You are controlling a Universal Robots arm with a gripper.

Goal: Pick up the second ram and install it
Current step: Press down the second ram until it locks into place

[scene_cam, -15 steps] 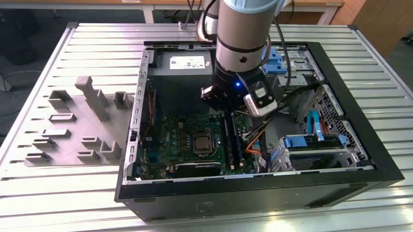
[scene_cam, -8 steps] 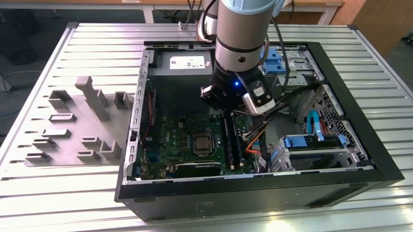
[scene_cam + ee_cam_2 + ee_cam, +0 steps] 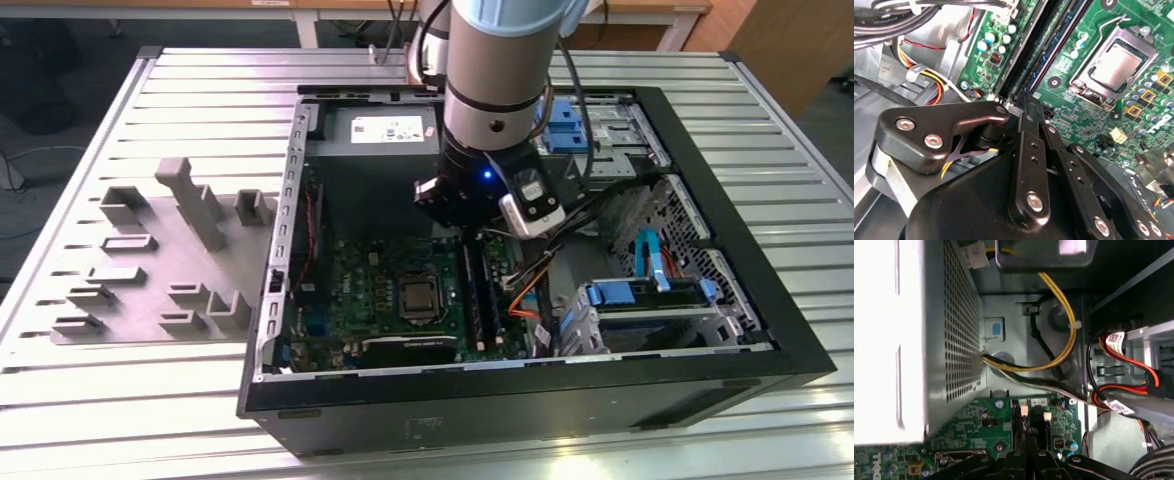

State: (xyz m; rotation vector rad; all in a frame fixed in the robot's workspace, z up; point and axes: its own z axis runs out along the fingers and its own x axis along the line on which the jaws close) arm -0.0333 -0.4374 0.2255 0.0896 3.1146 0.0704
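In the exterior view my gripper (image 3: 470, 238) is down inside the open computer case, over the far end of the memory slots (image 3: 481, 295) on the green motherboard (image 3: 374, 290). In both wrist views the black fingers lie close together, shut. In the second wrist view the gripper (image 3: 1024, 102) has its tips at one end of the second ram (image 3: 1051, 50), a thin blue-green strip standing edge-on in a slot. The tips do not pinch it; whether they rest on it is hidden. In the first wrist view the gripper (image 3: 1026, 442) points at the slot ends (image 3: 1019, 422).
The processor socket (image 3: 1116, 67) lies beside the slots. Yellow and red cables (image 3: 1064, 345) run along the case wall near the power supply (image 3: 914, 340). Blue drive brackets (image 3: 641, 290) fill the case on the exterior view's right. A grey fixture block (image 3: 174, 250) stands outside on the table.
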